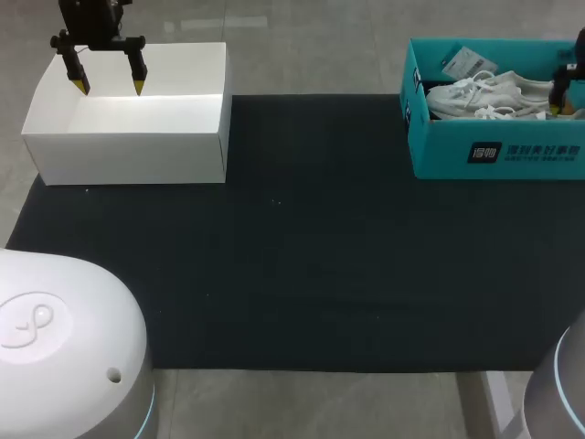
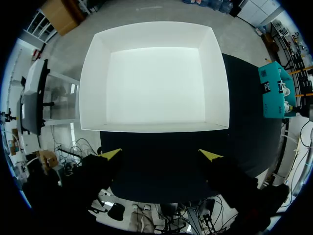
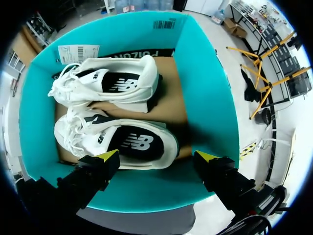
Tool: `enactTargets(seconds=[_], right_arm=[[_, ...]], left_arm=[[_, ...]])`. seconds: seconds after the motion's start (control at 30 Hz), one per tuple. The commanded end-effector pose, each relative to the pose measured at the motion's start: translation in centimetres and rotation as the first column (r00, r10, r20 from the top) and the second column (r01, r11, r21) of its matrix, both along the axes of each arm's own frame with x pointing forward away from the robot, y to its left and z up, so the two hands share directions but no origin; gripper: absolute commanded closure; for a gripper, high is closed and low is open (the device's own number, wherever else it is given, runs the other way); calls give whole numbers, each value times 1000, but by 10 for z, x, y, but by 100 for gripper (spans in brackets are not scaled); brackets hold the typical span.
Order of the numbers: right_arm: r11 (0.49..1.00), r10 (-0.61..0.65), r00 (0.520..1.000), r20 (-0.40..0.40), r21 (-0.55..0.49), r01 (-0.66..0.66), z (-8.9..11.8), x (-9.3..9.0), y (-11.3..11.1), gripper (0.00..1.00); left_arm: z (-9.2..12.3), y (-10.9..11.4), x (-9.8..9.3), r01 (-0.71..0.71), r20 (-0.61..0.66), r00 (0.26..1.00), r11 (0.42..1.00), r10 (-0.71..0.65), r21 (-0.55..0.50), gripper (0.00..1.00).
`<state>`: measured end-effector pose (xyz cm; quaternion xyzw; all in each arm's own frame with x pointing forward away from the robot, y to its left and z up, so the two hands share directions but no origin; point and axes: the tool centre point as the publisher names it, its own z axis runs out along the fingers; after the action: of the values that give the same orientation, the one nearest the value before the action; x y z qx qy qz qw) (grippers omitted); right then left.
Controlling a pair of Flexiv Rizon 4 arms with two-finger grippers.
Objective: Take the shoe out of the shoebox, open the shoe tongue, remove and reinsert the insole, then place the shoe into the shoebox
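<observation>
Right gripper (image 3: 156,156) wide open, empty, above the teal shoebox (image 3: 205,73), over the nearer shoe (image 3: 122,139) of two lying side by side inside. Risk: closing could drag the second shoe (image 3: 112,81) along or strike the shoebox wall. Left gripper (image 1: 111,87) open, empty, far from the shoebox.

Shoes (image 1: 484,94) in shoebox (image 1: 498,151), right; open box (image 1: 128,151), left.

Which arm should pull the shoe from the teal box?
Right. The right pincer hangs open over the teal shoebox and shoes; the left pincer is far off, over the white box.
</observation>
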<state>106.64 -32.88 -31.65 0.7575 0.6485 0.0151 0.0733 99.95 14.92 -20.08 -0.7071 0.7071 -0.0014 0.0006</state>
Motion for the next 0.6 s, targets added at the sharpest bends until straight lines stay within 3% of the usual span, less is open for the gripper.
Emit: enactTargets(seconds=[0.03, 0.4, 0.5, 0.53, 0.57, 0.6], right_arm=[[1000, 8, 1000, -7, 1, -8, -13, 1, -2, 0], [1000, 11, 999, -50, 8, -11, -38, 6, -7, 0], [1000, -5, 997, -76, 8, 5, -46, 5, -10, 4], [1000, -9, 997, -81, 8, 9, -48, 4, -11, 9], [1000, -9, 997, -81, 7, 9, -49, 4, -11, 25], [1000, -12, 996, -85, 4, 12, -49, 4, -11, 57]], left_arm=[[0, 0, 0, 0, -1, 1000, 1000, 0, 0, 0], [0, 0, 0, 0, -1, 1000, 1000, 0, 0, 0], [0, 0, 0, 0, -1, 1000, 1000, 0, 0, 0], [0, 0, 0, 0, -1, 1000, 1000, 0, 0, 0], [0, 0, 0, 0, -1, 1000, 1000, 0, 0, 0], [0, 0, 0, 0, -1, 1000, 1000, 0, 0, 0]])
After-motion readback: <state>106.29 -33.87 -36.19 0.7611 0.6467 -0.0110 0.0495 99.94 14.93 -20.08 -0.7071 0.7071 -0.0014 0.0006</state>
